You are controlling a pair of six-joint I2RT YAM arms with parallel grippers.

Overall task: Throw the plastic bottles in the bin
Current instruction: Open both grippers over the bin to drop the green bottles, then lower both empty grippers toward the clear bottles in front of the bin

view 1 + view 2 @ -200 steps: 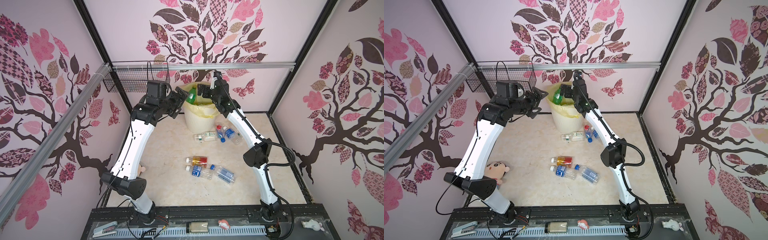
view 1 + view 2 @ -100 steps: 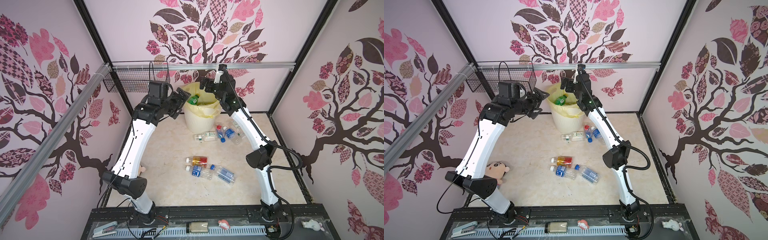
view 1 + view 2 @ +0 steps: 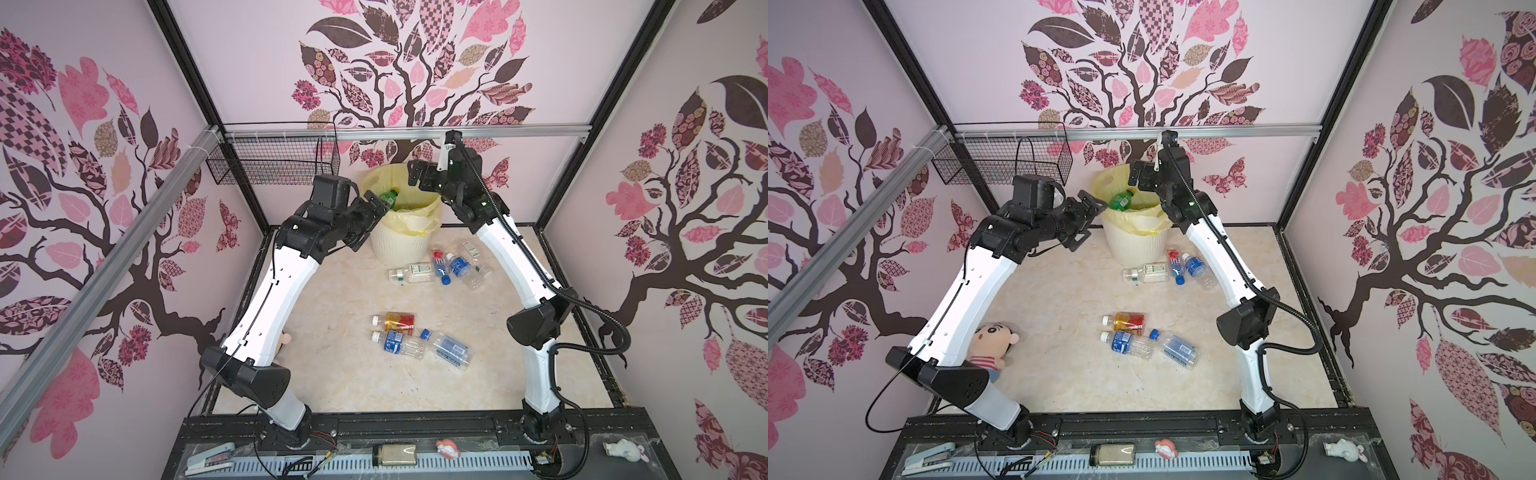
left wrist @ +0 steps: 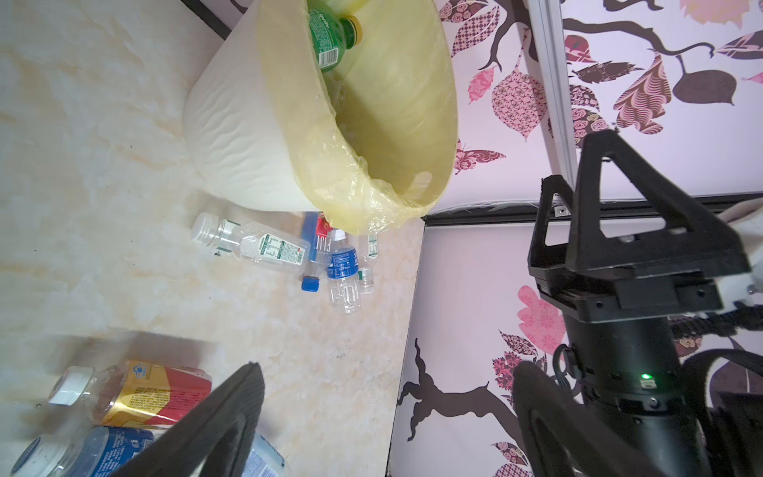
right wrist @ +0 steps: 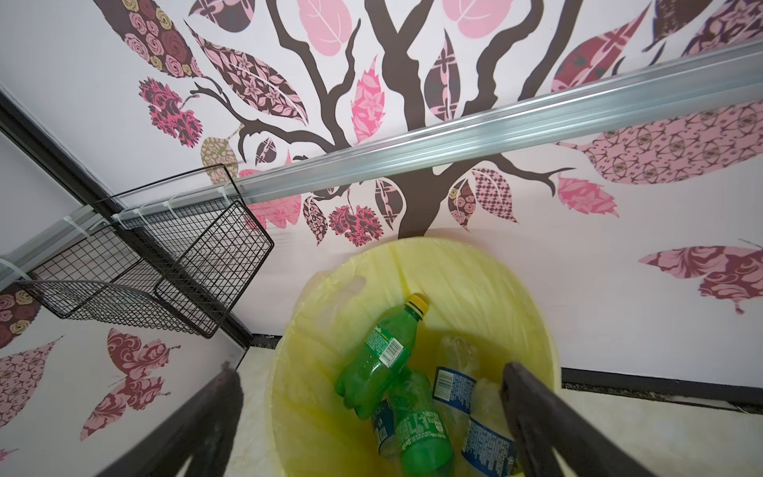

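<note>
- Table (image 3: 340, 386): beige marble-look top. 3 walls (image 3: 249, 62) carry pink-and-brown tree decals. A wire basket (image 3: 274, 166) hangs in the back left corner.
- Bin (image 3: 399, 245) stands by the back wall. Plastic bottles (image 3: 436, 266) cluster at its base, with 3 more bottles (image 3: 399, 322) mid-table.
- Left pincer (image 3: 370, 222) beside the rim, right pincer (image 3: 417, 174) above it: both apart, empty.
- 1 s ago the green bottle (image 3: 388, 198) was up at the right pincer. It now lies inside the bin, neck up.
</note>
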